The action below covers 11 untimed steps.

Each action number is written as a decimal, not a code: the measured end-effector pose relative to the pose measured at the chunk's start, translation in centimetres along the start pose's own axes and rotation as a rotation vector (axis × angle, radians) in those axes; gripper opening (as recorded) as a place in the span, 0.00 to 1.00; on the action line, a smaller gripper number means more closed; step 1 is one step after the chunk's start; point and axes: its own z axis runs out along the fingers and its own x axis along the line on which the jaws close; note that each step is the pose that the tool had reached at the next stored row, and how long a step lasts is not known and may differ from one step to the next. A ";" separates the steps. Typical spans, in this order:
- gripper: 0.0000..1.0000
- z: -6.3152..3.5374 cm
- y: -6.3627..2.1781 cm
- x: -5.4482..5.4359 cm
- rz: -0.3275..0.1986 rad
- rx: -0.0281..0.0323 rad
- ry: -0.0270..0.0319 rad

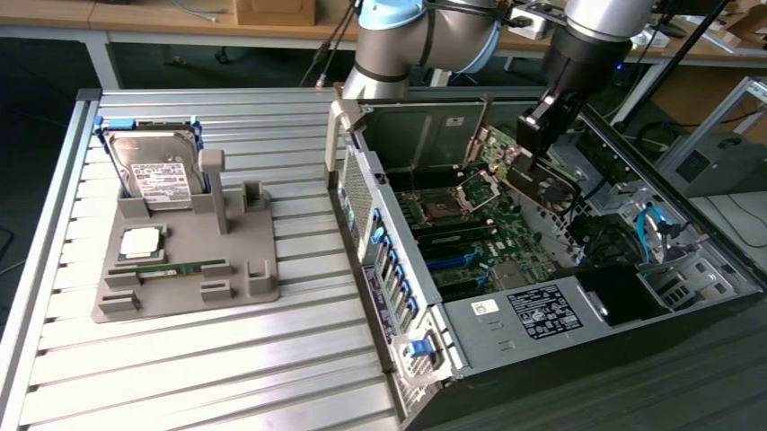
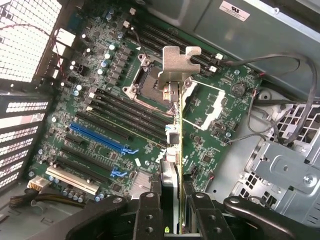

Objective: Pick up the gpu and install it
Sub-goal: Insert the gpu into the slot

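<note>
Black two-fingered gripper point(image 1: 536, 135) on the robot arm was clamped on the gpu point(image 1: 542, 187), a thin dark circuit-board card, with one finger on each flat face. In the wrist view the gripper point(image 2: 175, 207) held the gpu point(image 2: 172, 150) edge-on, and the card's silver metal end bracket point(image 2: 178, 62) was at the end away from the fingers.

The card hung inside the open black and silver computer case point(image 1: 540, 314), above the green motherboard point(image 1: 480, 242) and not seated in any slot. On the slatted metal table point(image 1: 180, 359), towards the exterior view's left and well apart from the case, sat a grey plastic holder tray point(image 1: 246, 287). It carried a boxy silver hard drive point(image 1: 156, 171) standing upright and a narrow green memory stick point(image 1: 178, 267) lying flat.
</note>
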 end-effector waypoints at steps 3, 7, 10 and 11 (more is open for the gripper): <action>0.27 0.01 0.00 0.0 -0.007 -0.0002 -0.0004; 0.27 0.02 0.00 0.0 -0.017 -0.0005 -0.0008; 0.27 0.03 0.00 0.0 -0.023 -0.0006 -0.0011; 0.27 0.03 0.00 0.0 -0.026 -0.0007 -0.0013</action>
